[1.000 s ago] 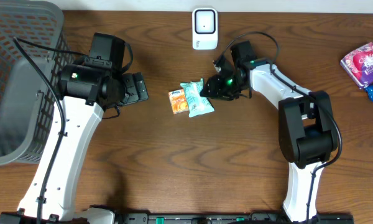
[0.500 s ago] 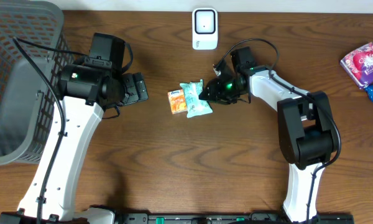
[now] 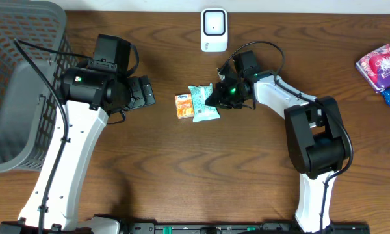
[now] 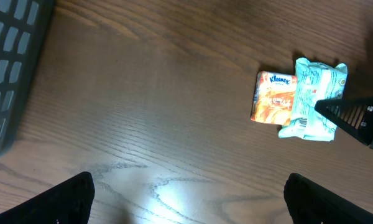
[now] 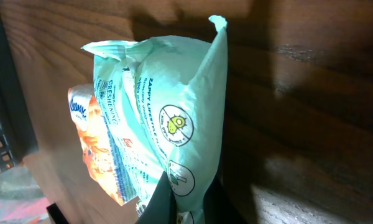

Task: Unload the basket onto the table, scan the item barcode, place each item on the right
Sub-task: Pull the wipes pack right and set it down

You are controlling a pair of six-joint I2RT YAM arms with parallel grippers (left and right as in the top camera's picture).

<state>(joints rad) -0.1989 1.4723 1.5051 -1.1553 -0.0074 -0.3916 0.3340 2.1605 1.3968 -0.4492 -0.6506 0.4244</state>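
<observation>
Item: mint-green sachet [image 3: 203, 104], lying on the wooden table [image 3: 182, 182], touching an orange Kleenex pack [image 3: 184, 106] and set apart from the white scanner [image 3: 214, 29]. It was judged light, soft and crinkly, with slippery film, and best taken by a flat sealed edge. The right gripper [image 3: 216, 97] was clenched on its right-hand edge. The left gripper [image 4: 186, 199] was spread wide and empty.

Glossy plastic packet [image 5: 168, 124], grained wooden table [image 3: 182, 175]

Four packets [image 3: 205, 104], one scanner [image 3: 214, 29], one basket [image 3: 16, 36]
</observation>
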